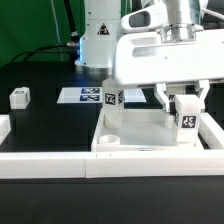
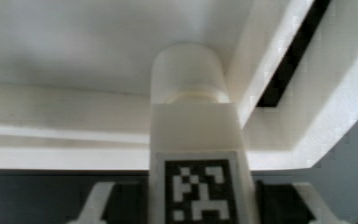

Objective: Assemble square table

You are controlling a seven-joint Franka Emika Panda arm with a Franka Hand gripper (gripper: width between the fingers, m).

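Item 1: gripper [image 1: 183, 108]. You have it narrowed on a leg peg [image 1: 187, 122], fingers pressed to both flanks, the peg's tag facing the exterior camera.

Item 2: held leg peg. Your wrist view shows its rounded end over the inside of the square panel [image 2: 69, 100], close by the raised rim.

Item 3: square panel. It lies flat on the black table [image 1: 50, 125], at the exterior view's right.

Item 4: second leg peg [image 1: 110, 97]. Upright at the panel's far corner; you cannot tell whether it is seated.

Item 5: third leg peg [image 1: 20, 97]. Alone on the table, well apart at the exterior view's left.

Item 6: marker board [image 1: 80, 95]. Flat beyond the panel.
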